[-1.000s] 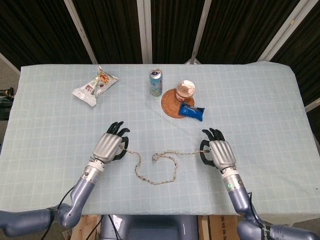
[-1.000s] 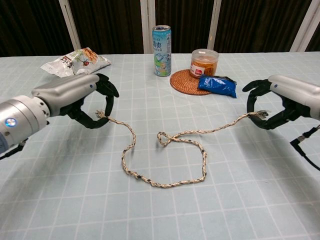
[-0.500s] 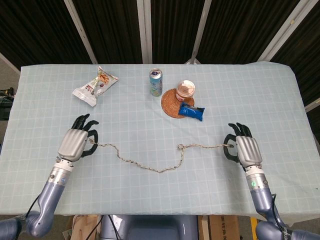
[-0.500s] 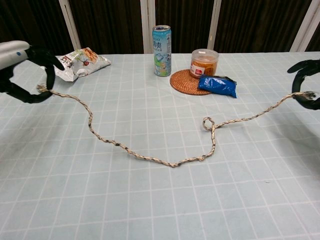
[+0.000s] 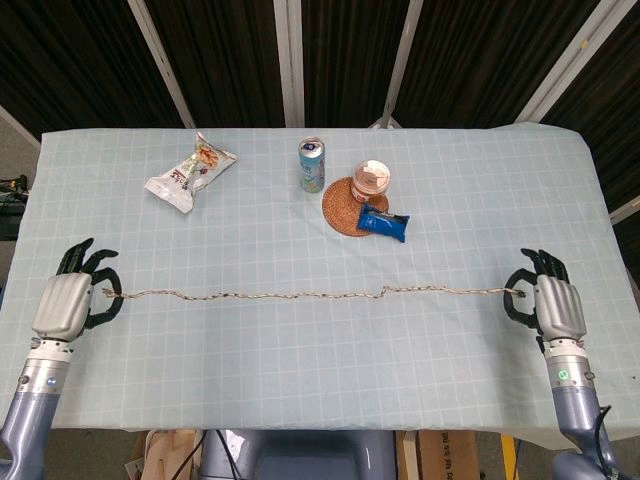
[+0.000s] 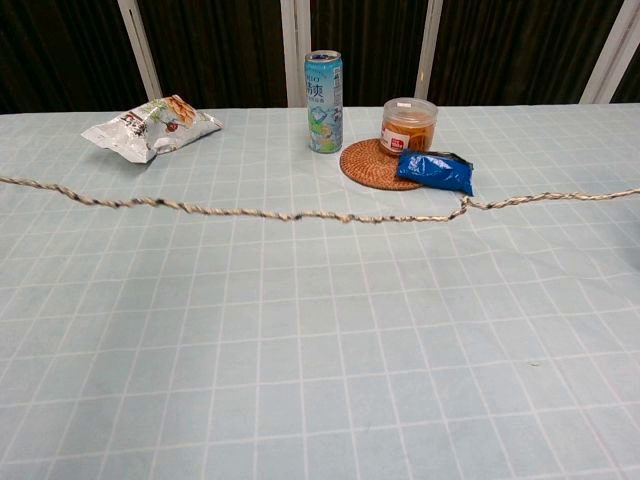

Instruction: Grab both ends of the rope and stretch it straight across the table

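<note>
A thin braided rope [image 5: 300, 295] runs almost straight across the table from left to right, with a small knot right of centre [image 5: 383, 291]. My left hand [image 5: 68, 301] pinches its left end near the table's left edge. My right hand [image 5: 551, 303] pinches its right end near the right edge. In the chest view the rope [image 6: 300, 215] spans the whole frame, slightly lifted at both sides, and neither hand shows there.
Behind the rope stand a blue drink can [image 5: 312, 164], a lidded snack cup [image 5: 371, 180] on a woven coaster [image 5: 345, 212], and a blue wrapped bar [image 5: 384, 223]. A snack bag [image 5: 190, 171] lies at the back left. The checked cloth [image 5: 300, 360] reaches the table edges.
Both hands have moved outward to the table's sides, each holding its rope end. The sagging loop has been pulled out and the rope now lies nearly straight.
</note>
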`<state>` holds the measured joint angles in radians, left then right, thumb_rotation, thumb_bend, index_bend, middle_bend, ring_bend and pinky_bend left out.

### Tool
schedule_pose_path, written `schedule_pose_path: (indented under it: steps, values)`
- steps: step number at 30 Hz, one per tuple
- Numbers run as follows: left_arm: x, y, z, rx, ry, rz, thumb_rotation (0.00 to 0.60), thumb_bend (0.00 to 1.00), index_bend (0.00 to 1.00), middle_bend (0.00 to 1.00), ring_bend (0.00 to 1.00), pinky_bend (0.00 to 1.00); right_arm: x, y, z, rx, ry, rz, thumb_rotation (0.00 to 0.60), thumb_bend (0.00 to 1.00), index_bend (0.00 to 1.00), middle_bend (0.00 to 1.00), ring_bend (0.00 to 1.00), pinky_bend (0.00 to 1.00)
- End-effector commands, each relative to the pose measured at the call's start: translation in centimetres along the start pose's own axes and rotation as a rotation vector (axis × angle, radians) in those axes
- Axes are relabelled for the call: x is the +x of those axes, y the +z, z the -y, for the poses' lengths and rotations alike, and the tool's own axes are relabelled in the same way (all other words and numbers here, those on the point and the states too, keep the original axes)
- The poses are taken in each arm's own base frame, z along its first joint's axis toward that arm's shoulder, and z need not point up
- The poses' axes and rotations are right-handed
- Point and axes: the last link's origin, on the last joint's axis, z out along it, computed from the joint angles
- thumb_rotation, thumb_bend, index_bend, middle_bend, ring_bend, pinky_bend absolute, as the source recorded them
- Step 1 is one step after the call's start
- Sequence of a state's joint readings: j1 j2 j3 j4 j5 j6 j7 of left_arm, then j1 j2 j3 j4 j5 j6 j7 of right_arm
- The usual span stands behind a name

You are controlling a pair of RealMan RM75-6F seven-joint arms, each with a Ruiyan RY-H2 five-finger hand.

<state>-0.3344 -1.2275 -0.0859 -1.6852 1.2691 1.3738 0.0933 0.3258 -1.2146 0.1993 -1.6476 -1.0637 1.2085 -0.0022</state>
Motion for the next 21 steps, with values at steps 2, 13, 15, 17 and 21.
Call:
schedule_pose_path:
  steps: [2,13,15,17,21]
  values:
    - [0.4,-0.7,1.0,0.033,-0.023,-0.019,0.600,0.54,0.65,0.22,0.00,0.00,0.1,-0.3,-1.3,-0.024,-0.007,0.003,0.600,0.51,0.60,0.16,0.00,0.00]
    - [-0.8,-1.1,1.7,0.087,-0.069,-0.007,0.600,0.54,0.65,0.22,0.00,0.00,-0.6,-0.5,-3.0,-0.069,-0.030,0.025,0.600,0.51,0.60,0.16,0.00,0.00]
    - [-1.1,-1.1,1.7,0.089,-0.067,-0.001,0.600,0.54,0.65,0.22,0.00,0.00,-0.7,-0.5,-3.1,-0.073,-0.034,0.031,0.600,0.51,0.60,0.16,0.00,0.00]
    - [-1.4,-1.1,1.8,0.093,-0.061,0.006,0.600,0.54,0.65,0.22,0.00,0.00,-1.0,-0.5,-3.3,-0.079,-0.039,0.040,0.600,0.51,0.60,0.16,0.00,0.00]
    - [-2.2,-1.3,2.1,0.099,-0.035,0.034,0.600,0.54,0.65,0.22,0.00,0.00,-1.3,-0.5,-3.6,-0.091,-0.044,0.055,0.600,0.51,0.60,0.16,0.00,0.00]
